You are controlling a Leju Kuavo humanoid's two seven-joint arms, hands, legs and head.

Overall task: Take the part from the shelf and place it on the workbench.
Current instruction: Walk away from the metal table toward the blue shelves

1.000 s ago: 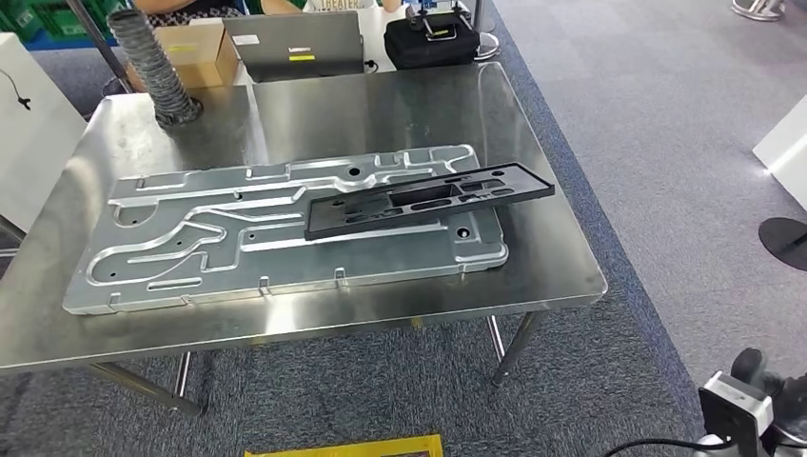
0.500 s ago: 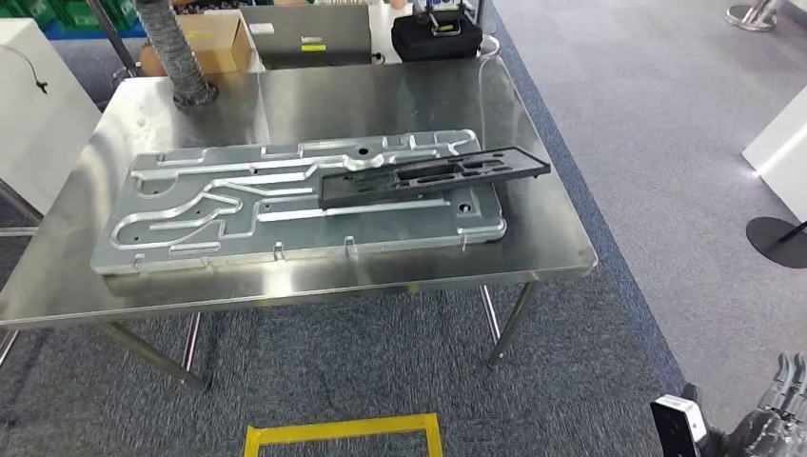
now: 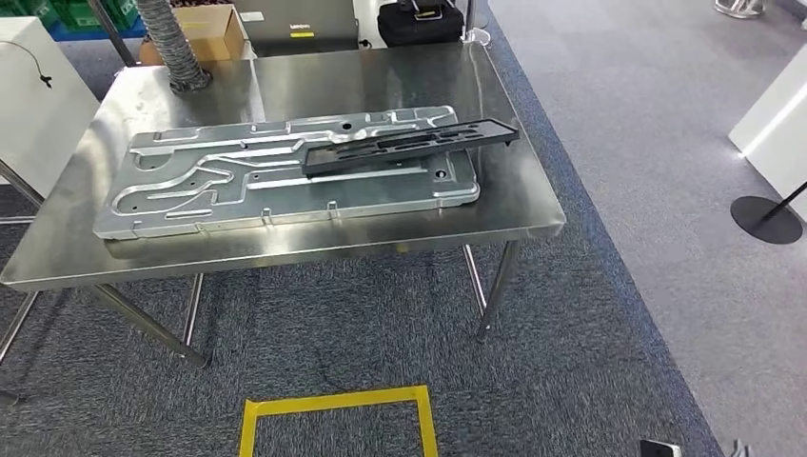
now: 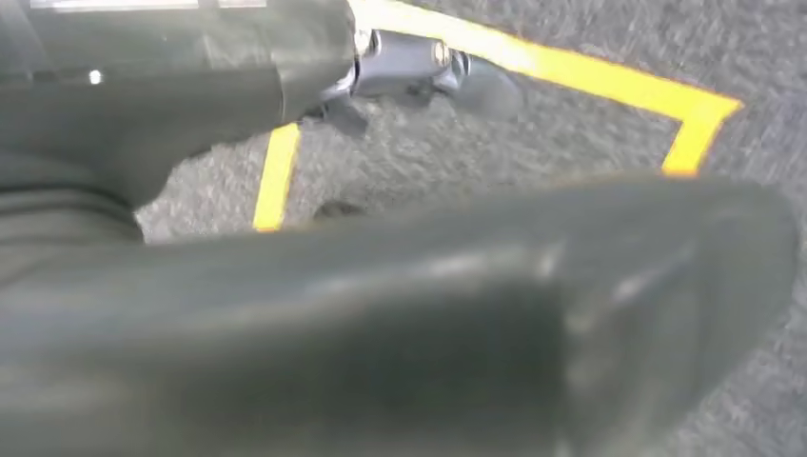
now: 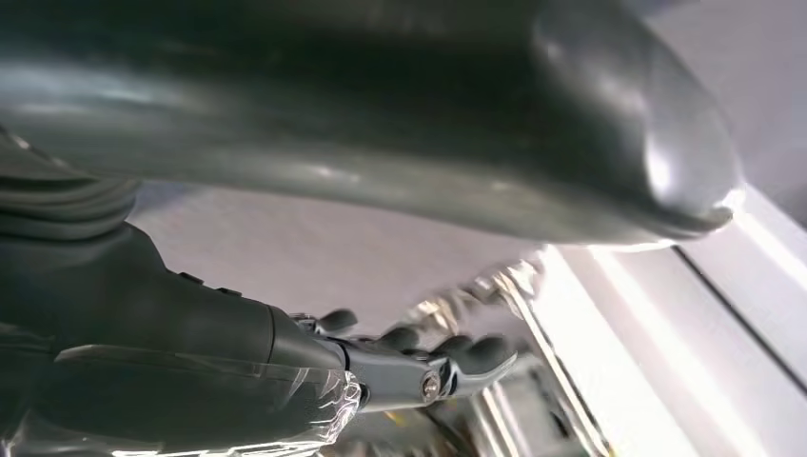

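A long black part [image 3: 409,145] with cut-outs lies slanted across the right end of a large silver machined plate [image 3: 238,181]. The plate rests on the steel workbench [image 3: 514,205]. In the left wrist view my left hand [image 4: 428,305] hangs over the carpet, thumb [image 4: 590,314] and dark fingers [image 4: 419,67] apart, holding nothing. In the right wrist view my right hand [image 5: 381,190] also holds nothing, its thumb [image 5: 533,133] well apart from the loosely bent fingers [image 5: 428,367].
At the workbench's far edge are a corrugated hose [image 3: 171,43], a cardboard box [image 3: 214,29], a laptop [image 3: 295,19] and a black bag [image 3: 419,21]. A white cabinet [image 3: 29,86] stands left. Yellow floor tape [image 3: 333,419] lies in front; a round black base [image 3: 766,219] is right.
The camera has drawn back and tilted: the workbench sits higher and smaller in the picture and more floor shows. The black part stays put on the plate. My right arm has sunk out below.
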